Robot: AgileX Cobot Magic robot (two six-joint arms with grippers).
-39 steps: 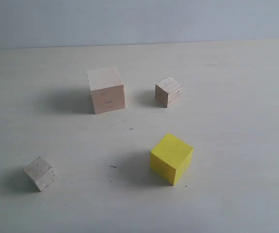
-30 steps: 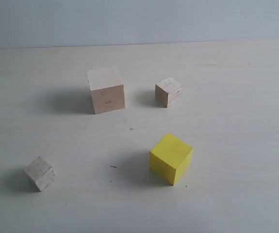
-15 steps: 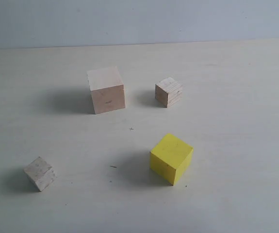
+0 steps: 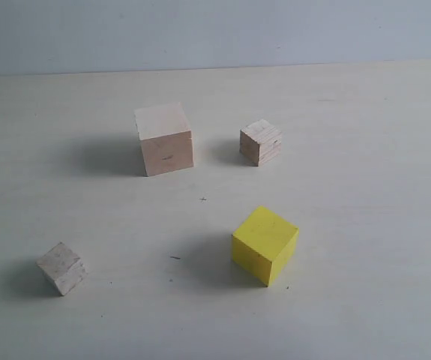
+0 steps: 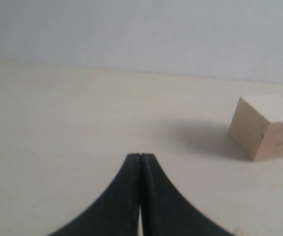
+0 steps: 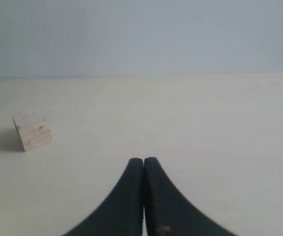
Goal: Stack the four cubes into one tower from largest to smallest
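All four cubes stand apart on the table in the exterior view. The largest pale wood cube (image 4: 165, 139) sits at the back, the layered-grain cube (image 4: 260, 142) to its right, the yellow cube (image 4: 264, 244) nearer the front and the small whitish cube (image 4: 62, 268) at the front left. Neither arm shows in that view. My left gripper (image 5: 141, 156) is shut and empty, with the pale cube (image 5: 265, 127) well ahead and off to one side. My right gripper (image 6: 143, 161) is shut and empty too, and the grainy cube (image 6: 32, 131) lies ahead, far to its side.
The pale wooden table (image 4: 365, 150) runs back to a plain light wall (image 4: 215, 30). A small dark mark (image 4: 203, 199) and a short scratch (image 4: 175, 258) show on the tabletop between the cubes.
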